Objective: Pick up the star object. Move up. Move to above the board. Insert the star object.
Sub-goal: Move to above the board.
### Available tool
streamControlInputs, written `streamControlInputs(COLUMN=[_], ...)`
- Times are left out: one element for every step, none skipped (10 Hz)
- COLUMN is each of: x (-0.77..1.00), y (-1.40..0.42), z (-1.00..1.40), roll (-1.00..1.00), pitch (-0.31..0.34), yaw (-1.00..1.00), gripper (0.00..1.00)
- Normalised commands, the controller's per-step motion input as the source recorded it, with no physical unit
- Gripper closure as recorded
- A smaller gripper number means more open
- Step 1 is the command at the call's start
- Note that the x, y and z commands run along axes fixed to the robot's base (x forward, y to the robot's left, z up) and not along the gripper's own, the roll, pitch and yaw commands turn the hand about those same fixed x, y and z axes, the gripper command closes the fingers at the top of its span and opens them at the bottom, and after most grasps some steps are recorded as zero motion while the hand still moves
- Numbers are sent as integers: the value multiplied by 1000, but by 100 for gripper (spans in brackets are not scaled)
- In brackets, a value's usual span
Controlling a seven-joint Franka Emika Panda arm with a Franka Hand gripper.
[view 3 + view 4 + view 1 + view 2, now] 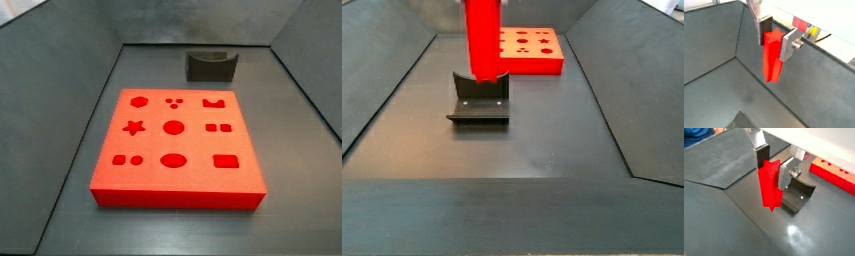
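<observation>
My gripper is shut on the upper end of the star object, a tall red peg with a star-shaped end face. The peg hangs straight down between the fingers in both wrist views. In a side view the star object hangs just above the dark fixture, and the gripper is above that frame. The board, a flat red block with a star hole among other shaped holes, lies apart from the fixture. The board also shows in a wrist view and in a side view.
Grey sloping walls enclose the dark floor on all sides. The fixture stands on the floor just beyond the hanging peg.
</observation>
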Motion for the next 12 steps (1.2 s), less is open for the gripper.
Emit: streamControlInputs(x=[63,40,25,18,-212,-210,-216,-216,-219,-224,-222,-223], y=[50,33,21,17,-1000,-1000,-1000,-1000,-1000,-1000,-1000,-1000], z=[922,699,476,368,19,5,10,7,8,10,8,10], roll=[43,38,34,33,-257,-217,-147,-86,-58,-19,-16,-10], pitch=[112,108,107,108,403,332,198,70,37,15,9,-6], yaw=[21,16,12,9,-197,-164,-75,-34,-18,-7,0,2], gripper=[100,100,100,100,100,100,100,100,100,100,100,100])
